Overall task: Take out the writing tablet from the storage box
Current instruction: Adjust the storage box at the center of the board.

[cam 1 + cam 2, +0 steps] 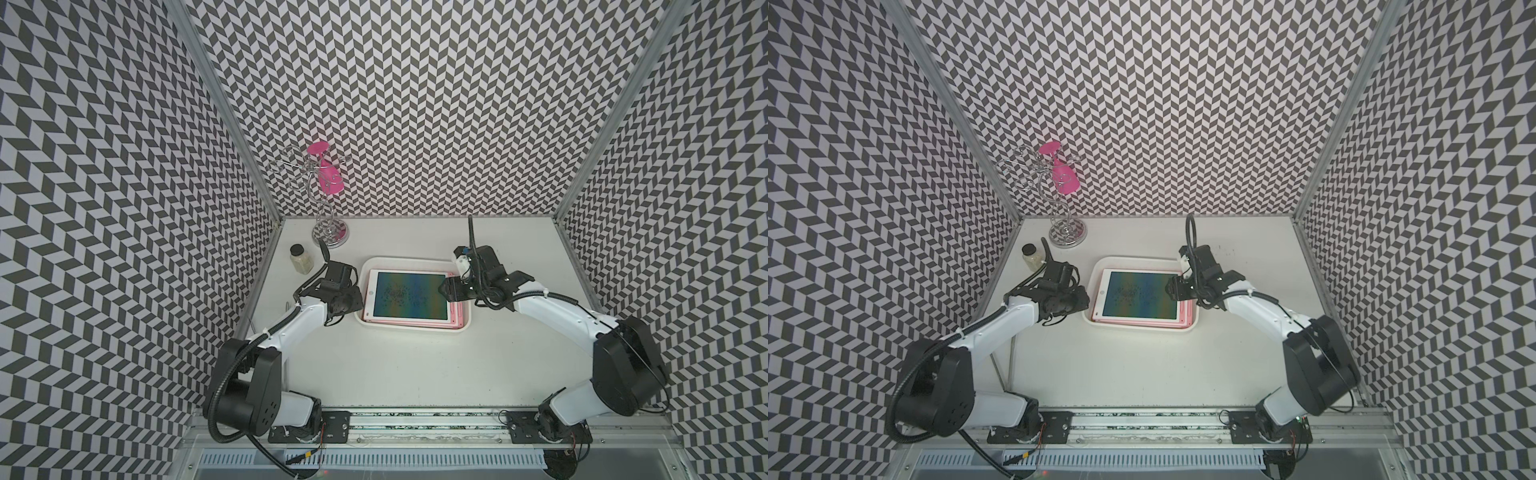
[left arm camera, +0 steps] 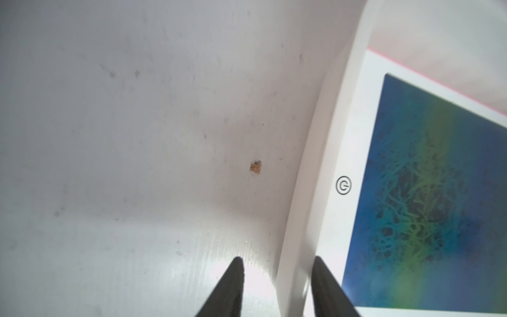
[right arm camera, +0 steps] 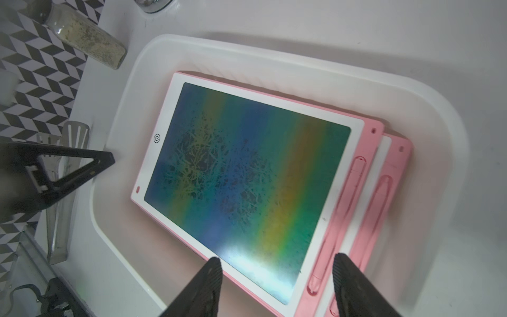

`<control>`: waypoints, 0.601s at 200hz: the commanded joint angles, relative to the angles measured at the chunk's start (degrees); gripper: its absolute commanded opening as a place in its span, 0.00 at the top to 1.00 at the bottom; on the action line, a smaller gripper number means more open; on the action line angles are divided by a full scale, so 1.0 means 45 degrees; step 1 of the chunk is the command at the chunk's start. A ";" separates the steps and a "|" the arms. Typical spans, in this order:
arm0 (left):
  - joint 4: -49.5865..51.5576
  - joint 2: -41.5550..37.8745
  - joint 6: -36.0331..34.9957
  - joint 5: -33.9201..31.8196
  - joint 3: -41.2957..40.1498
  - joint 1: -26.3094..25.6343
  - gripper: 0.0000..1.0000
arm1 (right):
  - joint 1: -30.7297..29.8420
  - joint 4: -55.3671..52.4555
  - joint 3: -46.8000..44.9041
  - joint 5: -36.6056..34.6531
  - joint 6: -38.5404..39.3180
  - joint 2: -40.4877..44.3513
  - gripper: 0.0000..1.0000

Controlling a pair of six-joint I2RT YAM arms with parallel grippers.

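Top writing tablet [image 3: 247, 178] lies flat in the storage box [image 1: 407, 262], mid-table, long axis left-right. Your right gripper [image 3: 277, 258] hovers over its right end, jaws apart, empty, so it's the nearer one. Your left gripper [image 2: 277, 260] is part-open, straddling the box's left rim, gripping nothing.

Small jar [image 1: 301, 259] of pale grains, chrome wire stand [image 1: 331, 236] holding pink goblet [image 1: 329, 178] upside down, white table [image 1: 415, 374], chevron walls [image 1: 415, 104]

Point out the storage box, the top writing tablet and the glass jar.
storage box [image 1: 407, 264]: in a top view, far wall.
top writing tablet [image 3: 247, 178]: right wrist view, screen middle.
glass jar [image 1: 302, 264]: in a top view, body.
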State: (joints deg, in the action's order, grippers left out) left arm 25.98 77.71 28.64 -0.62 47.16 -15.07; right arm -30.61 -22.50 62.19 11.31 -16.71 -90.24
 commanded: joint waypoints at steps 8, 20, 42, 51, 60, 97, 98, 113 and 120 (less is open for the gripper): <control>0.0159 -0.1084 0.0010 -0.0379 0.0660 0.0107 0.47 | -0.0373 -0.0137 0.0695 -0.0844 -0.0425 -0.1202 0.35; 0.0126 -0.1255 -0.0204 -0.0154 0.0852 0.0107 0.46 | -0.0405 -0.0131 0.0820 -0.0995 -0.0612 -0.1414 0.35; 0.0138 -0.1176 -0.0562 0.0523 0.1137 0.0098 0.46 | -0.0454 -0.0475 0.1165 -0.1639 -0.0897 -0.1733 0.34; 0.0007 -0.1108 -0.0581 0.0725 0.1123 0.0098 0.46 | -0.0463 -0.0603 0.1263 -0.1788 -0.1006 -0.1909 0.34; -0.0126 -0.1081 -0.0591 0.0915 0.1108 0.0081 0.46 | -0.0463 -0.0728 0.1383 -0.1869 -0.1098 -0.2106 0.33; -0.0753 -0.0991 -0.0595 0.1650 0.0972 -0.0020 0.44 | -0.0494 -0.0915 0.1589 -0.2466 -0.1611 -0.2700 0.29; -0.0763 -0.0995 -0.0590 0.1656 0.0969 -0.0025 0.44 | -0.0488 -0.0926 0.1599 -0.2490 -0.1625 -0.2700 0.29; -0.0905 -0.0948 -0.0619 0.1779 0.0892 -0.0092 0.42 | -0.0497 -0.1080 0.1681 -0.2922 -0.1792 -0.2839 0.26; -0.0938 -0.0882 -0.0601 0.1799 0.0836 -0.0098 0.41 | -0.0483 -0.1158 0.1752 -0.3079 -0.1833 -0.2951 0.26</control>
State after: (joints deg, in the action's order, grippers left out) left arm 24.10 72.95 26.33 5.19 51.27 -15.03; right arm -32.51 -26.33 68.36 1.89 -22.72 -102.04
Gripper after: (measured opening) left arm 0.583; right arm 0.738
